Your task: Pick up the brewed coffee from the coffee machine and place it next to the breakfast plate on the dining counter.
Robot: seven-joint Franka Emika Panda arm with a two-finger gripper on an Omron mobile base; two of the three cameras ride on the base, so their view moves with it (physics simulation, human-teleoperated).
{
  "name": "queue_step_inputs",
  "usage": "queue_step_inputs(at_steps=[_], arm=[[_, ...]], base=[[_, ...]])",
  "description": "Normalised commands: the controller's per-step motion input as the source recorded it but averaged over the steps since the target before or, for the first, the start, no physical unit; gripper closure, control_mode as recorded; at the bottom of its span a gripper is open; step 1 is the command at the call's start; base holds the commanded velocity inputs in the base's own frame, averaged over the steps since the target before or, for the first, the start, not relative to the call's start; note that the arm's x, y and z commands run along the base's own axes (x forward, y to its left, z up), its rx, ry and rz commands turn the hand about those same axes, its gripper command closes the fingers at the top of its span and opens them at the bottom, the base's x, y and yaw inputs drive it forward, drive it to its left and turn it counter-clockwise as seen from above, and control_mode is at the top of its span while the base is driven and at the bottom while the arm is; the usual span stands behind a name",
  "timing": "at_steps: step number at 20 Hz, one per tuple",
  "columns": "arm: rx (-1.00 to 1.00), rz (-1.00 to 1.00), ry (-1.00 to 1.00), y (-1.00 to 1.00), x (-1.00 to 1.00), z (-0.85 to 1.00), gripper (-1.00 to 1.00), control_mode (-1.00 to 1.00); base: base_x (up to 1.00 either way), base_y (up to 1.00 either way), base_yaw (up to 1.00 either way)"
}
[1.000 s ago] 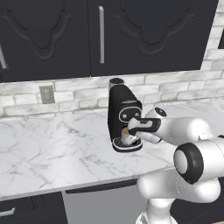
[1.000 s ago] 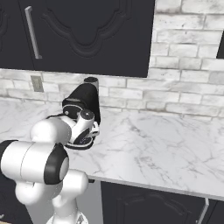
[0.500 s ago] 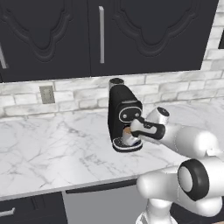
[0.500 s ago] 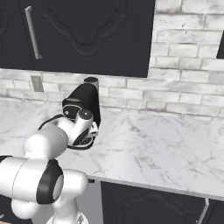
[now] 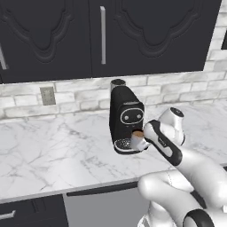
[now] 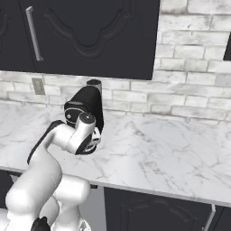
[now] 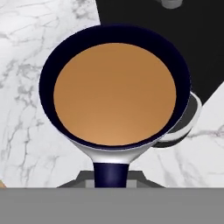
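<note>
Gripper [image 5: 141,138] first: its two fingers are closed on the brewed coffee [image 5: 138,139], right at the front of the coffee machine [image 5: 126,119], above the round drip tray. From the hand view the mug [image 7: 114,92] is seen from above: a round dark rim, a pale grey wall under it, and smooth brown liquid that comes almost up to the rim. The dark handle on the near wall of the mug is held between the fingers.

Now the room, from big to small. Black upper cabinets [image 5: 133,35] with carved door panels hang across the top, and I can count two slim metal handles [image 5: 103,34] in the left base view. Below them runs a wall of pale bricks [image 5: 177,88], rough and a little uneven, with one grey wall outlet [image 5: 47,95] in it. The tabletop [image 5: 48,155] is white marble with thin grey veins, smooth and glossy, and it rests on dark lower cabinets [image 6: 153,210].

One coffee machine stands on the tabletop, near the brick wall. It is black, compact, with a rounded front, two small buttons and a short grey cylinder [image 5: 118,83] on top. In the right base view the machine [image 6: 88,108] is partly hidden by the white arm.

One mug, one machine, one outlet.
</note>
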Motion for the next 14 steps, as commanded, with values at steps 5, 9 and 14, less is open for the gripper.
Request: queue_step_inputs(at_steps=[5,9,14], arm=[[0.00,0.03,-0.04,-0.31,-0.79,0.61,1.00,-1.00],[0.01,0.01,-0.05,-0.37,-0.48,0.82,1.00,-1.00],[0.00,0.00,-0.01,-0.19,-0.27,0.75,1.00,-1.00]], base=[[0.00,0.00,0.00],[0.00,0.00,0.00],[0.00,0.00,0.00]])
